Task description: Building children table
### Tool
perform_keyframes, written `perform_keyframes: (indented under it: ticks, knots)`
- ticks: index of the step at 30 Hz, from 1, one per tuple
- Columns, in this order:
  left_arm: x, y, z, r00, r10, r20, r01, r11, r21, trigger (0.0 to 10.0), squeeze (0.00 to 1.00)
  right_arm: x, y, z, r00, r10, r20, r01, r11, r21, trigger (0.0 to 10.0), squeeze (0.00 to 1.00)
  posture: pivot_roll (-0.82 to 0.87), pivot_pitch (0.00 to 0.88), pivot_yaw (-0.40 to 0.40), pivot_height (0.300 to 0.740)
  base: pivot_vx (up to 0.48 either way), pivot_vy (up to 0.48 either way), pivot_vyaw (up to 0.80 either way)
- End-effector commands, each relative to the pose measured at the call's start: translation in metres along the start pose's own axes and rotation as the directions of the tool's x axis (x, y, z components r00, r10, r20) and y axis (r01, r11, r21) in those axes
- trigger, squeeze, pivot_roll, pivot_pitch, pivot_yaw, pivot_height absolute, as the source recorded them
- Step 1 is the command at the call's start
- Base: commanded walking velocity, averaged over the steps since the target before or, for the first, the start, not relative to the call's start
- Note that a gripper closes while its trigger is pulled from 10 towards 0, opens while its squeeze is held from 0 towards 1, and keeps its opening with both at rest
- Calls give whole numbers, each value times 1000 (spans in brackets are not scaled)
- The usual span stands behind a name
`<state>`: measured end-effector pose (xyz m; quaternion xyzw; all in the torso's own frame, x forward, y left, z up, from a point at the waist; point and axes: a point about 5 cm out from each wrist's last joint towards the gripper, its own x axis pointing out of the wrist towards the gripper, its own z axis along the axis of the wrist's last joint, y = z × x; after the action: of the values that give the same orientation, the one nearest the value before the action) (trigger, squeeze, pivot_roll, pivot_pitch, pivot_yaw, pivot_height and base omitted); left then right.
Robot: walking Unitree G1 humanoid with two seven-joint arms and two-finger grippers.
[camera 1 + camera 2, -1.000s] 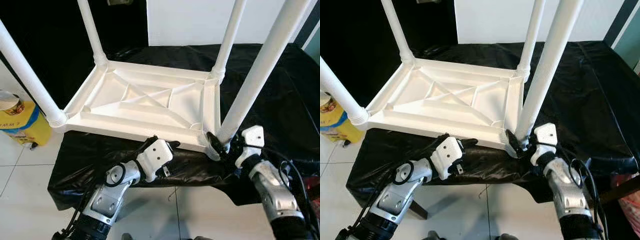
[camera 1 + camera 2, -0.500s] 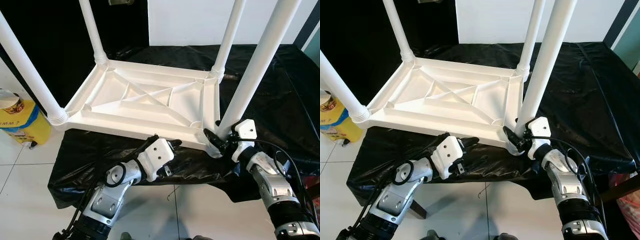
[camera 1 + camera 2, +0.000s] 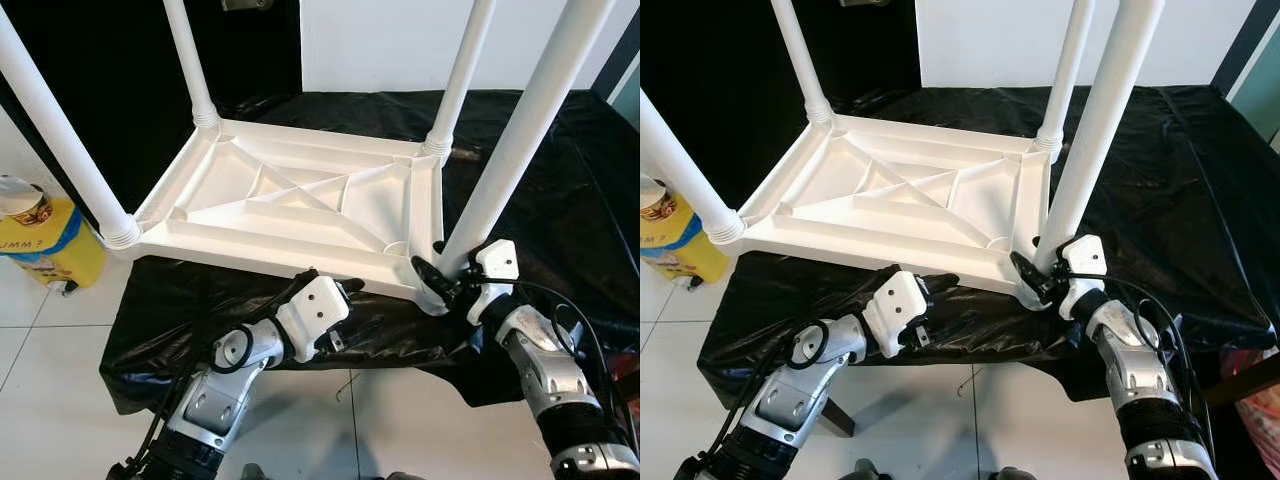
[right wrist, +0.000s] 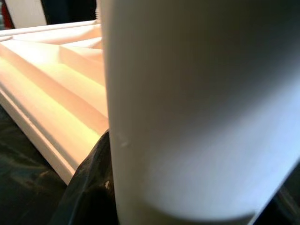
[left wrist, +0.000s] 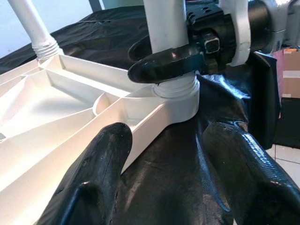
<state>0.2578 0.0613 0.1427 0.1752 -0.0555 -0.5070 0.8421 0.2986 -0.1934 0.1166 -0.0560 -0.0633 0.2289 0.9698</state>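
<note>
A white plastic children's table [image 3: 290, 200] lies upside down on a black-covered bench [image 3: 570, 190], its four legs pointing up. My right gripper [image 3: 432, 278] is at the base of the near-right leg [image 3: 510, 150], just above its screw collar. It is shut on the leg, and one black finger [image 5: 164, 63] curls across the leg's front. The leg [image 4: 197, 108] stands very close in the right wrist view. My left gripper [image 3: 356, 305] hovers open over the black cloth, just in front of the tabletop's near edge [image 5: 140, 126] and left of that collar, holding nothing.
A yellow container [image 3: 45, 245] with a round lid stands on the tiled floor at the left. The bench's front edge drops to the white floor tiles [image 3: 50, 380]. A white panel [image 3: 390, 45] stands behind the bench, and something red [image 3: 1265, 410] sits at the far right.
My right wrist has stayed close to the near-right leg. The left arm has stayed where it was. The view has shifted slightly.
</note>
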Motion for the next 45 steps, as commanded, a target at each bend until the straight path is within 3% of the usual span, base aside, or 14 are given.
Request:
perform_keyframes:
  ticks: [1,7,17,18,21,25,37,41,45]
  knots:
    - [1,1,-2,999,39,-4,-39,999,-6,10000,0,-13,-7,-11,993,-108,-57,109,994,5,10000,0,-55,80,-24,740,0,0,0]
    - [0,0,-3,999,39,-5,-39,999,-13,10000,0,-15,3,-10,967,-250,-46,251,968,20,10000,0,-63,88,-19,740,0,0,0]
    - [0,-1,-5,999,32,-9,-32,999,-15,10000,0,-18,16,-8,940,-337,-52,339,941,21,10000,0,-60,91,-16,740,0,0,0]
    - [0,-3,-5,1000,25,-10,-25,1000,-16,10000,0,-18,22,-9,920,-387,-62,390,920,38,10000,0,-61,90,-16,740,0,0,0]
    - [0,-3,-5,1000,25,-10,-25,1000,-16,10000,0,-18,22,-9,920,-387,-62,390,920,38,10000,0,-61,90,-16,740,0,0,0]
    - [1,-4,-5,1000,26,-9,-26,1000,-15,10000,0,-12,32,-9,872,-484,-69,488,872,49,10000,0,-54,83,-25,740,0,0,0]
    - [2,-2,-6,999,51,-7,-51,999,-12,10000,0,-7,46,-8,836,-541,-90,546,837,37,10000,0,-45,72,-35,740,0,0,0]
    - [0,1,-6,998,64,-9,-64,998,-2,10000,0,-4,59,-8,857,-507,-88,512,857,55,10000,0,-41,65,-35,740,0,0,0]
    - [-1,3,-7,998,65,-15,-65,998,6,10000,0,-4,57,-6,855,-512,-84,517,855,50,10000,0,-42,62,-34,740,0,0,0]
